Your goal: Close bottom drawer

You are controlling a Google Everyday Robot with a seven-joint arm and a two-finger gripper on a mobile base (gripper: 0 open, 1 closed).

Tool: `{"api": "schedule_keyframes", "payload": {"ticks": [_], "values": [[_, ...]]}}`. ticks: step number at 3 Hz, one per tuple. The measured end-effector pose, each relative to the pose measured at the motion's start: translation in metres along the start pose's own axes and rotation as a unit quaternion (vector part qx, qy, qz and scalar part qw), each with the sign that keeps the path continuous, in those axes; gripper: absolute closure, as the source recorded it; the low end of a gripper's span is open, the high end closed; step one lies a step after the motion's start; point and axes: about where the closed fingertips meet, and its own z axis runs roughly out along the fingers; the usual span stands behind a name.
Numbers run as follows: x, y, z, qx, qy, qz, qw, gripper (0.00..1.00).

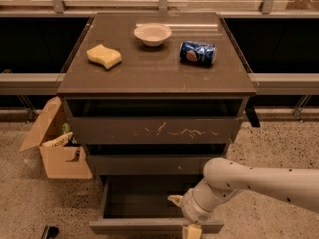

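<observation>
Bottom drawer (130, 226) open, dark, plain-fronted; hand (184, 216) at its front.

the bottom drawer (134, 226) is the lowest of three in the dark grey-brown cabinet (149, 73), wide and shallow, with a plain front. it stands pulled far out, its dark inside open to view from above. the gripper (188, 223) is at the right part of its front edge.
</observation>
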Motion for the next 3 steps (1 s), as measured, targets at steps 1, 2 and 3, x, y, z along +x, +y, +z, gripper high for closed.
{"api": "schedule_keyframes", "payload": {"ticks": [1, 2, 3], "values": [[0.016, -0.01, 0.019, -0.005, -0.015, -0.003, 0.9999, 0.0], [0.051, -0.029, 0.055, -0.002, -0.029, -0.009, 0.9995, 0.0], [0.081, -0.041, 0.092, -0.002, -0.036, -0.007, 0.9993, 0.16]]}}
